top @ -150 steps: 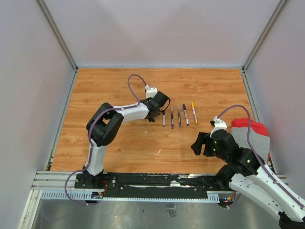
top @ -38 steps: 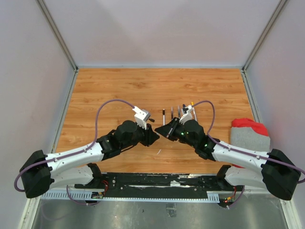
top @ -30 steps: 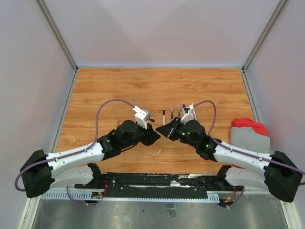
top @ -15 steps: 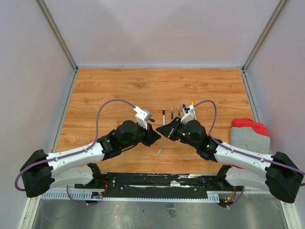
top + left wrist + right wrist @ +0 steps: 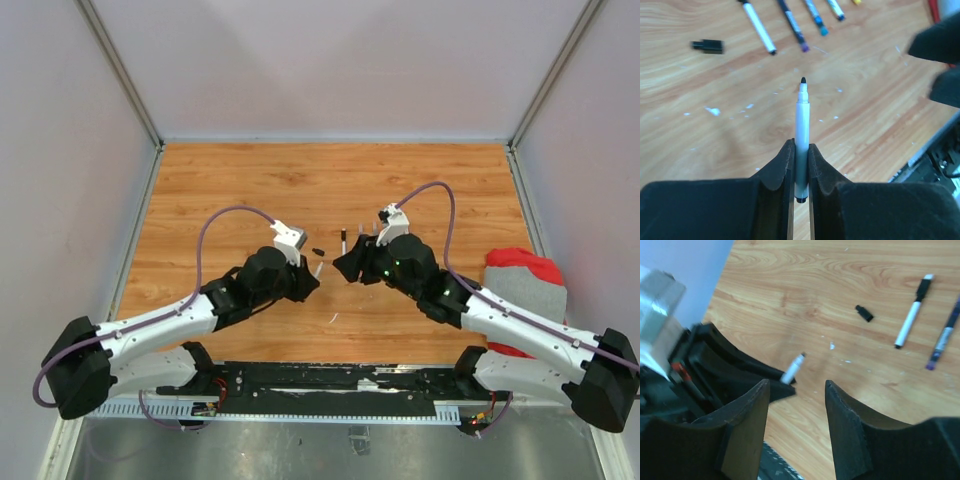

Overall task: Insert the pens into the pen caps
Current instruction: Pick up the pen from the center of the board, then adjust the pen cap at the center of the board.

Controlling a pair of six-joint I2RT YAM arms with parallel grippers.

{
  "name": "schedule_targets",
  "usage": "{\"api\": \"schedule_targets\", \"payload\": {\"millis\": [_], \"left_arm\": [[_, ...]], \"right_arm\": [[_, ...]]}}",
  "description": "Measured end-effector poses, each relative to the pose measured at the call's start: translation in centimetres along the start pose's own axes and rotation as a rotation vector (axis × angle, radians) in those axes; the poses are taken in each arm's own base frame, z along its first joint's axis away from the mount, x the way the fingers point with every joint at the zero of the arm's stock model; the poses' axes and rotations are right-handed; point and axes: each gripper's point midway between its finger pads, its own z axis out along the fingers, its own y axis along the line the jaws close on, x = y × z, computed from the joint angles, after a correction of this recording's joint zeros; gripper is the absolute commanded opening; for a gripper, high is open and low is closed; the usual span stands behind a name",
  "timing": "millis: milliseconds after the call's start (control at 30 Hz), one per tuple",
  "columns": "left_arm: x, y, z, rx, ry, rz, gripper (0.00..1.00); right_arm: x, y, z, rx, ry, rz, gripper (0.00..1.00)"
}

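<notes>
I count six pens (image 5: 758,25): one pen (image 5: 801,125) at frame centre, five along the top edge. One loose black cap (image 5: 707,46), upper left.

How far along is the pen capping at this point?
Nothing looks finished: the row pens show bare tips. In hand: left gripper shut on an uncapped pen, tip forward. The right gripper stands open and empty; one black cap lies loose on the table. All capping remains.
</notes>
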Motion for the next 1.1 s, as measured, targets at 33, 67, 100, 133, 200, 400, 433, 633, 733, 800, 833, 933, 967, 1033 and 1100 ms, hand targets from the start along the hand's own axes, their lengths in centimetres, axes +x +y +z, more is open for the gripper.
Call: {"api": "schedule_targets", "payload": {"millis": [33, 67, 100, 133, 200, 400, 433, 633, 733, 800, 833, 933, 967, 1033, 1100], "left_arm": [[-0.3, 0.6, -0.1, -0.017, -0.004, -0.011, 0.0], [-0.7, 1.5, -0.3, -0.038, -0.013, -0.025, 0.01], [-1.1, 2.1, -0.5, -0.054, -0.021, -0.035, 0.01], [-1.6, 2.8, -0.9, -0.073, -0.034, -0.048, 0.0], [-2.9, 3.9, -1.8, -0.108, -0.064, -0.069, 0.01], [-7.8, 3.9, -5.9, -0.149, -0.184, -0.062, 0.0], [-8.7, 3.8, -6.7, -0.153, -0.207, -0.057, 0.0], [-11.7, 3.9, -11.6, -0.199, -0.31, -0.036, 0.01], [-12.0, 4.4, -13.6, -0.231, -0.341, -0.024, 0.0], [-12.1, 4.7, -14.6, -0.246, -0.358, -0.02, 0.01], [-12.1, 4.9, -15.2, -0.252, -0.371, -0.018, 0.01], [-12.2, 5.0, -16.3, -0.25, -0.398, -0.014, 0.0], [-12.3, 5.0, -16.6, -0.25, -0.409, -0.014, 0.0], [-12.5, 5.1, -16.9, -0.255, -0.421, -0.015, 0.0], [-12.4, 5.2, -16.9, -0.26, -0.42, -0.014, 0.01]], "right_arm": [[-0.2, -0.3, -0.2, 0.018, 0.007, -0.041, 0.54], [-0.2, -0.6, -0.3, 0.034, 0.017, -0.077, 0.55], [-0.1, -0.9, -0.4, 0.051, 0.034, -0.112, 0.56], [0.0, -1.3, -0.4, 0.069, 0.052, -0.143, 0.56], [0.1, -2.1, -0.4, 0.106, 0.1, -0.208, 0.57], [0.9, -4.4, 1.0, 0.175, 0.266, -0.343, 0.6], [1.3, -4.6, 1.5, 0.177, 0.3, -0.362, 0.6], [3.8, -4.8, 5.4, 0.151, 0.496, -0.451, 0.61], [4.4, -5.2, 7.5, 0.145, 0.555, -0.48, 0.61], [4.6, -5.3, 9.1, 0.135, 0.585, -0.494, 0.6], [4.6, -5.5, 10.0, 0.129, 0.6, -0.499, 0.6], [4.8, -5.9, 12.5, 0.111, 0.647, -0.508, 0.59], [4.8, -6.1, 13.5, 0.102, 0.661, -0.514, 0.58], [4.9, -6.6, 15.1, 0.092, 0.684, -0.526, 0.56], [5.1, -7.4, 16.2, 0.089, 0.71, -0.537, 0.54]]}}
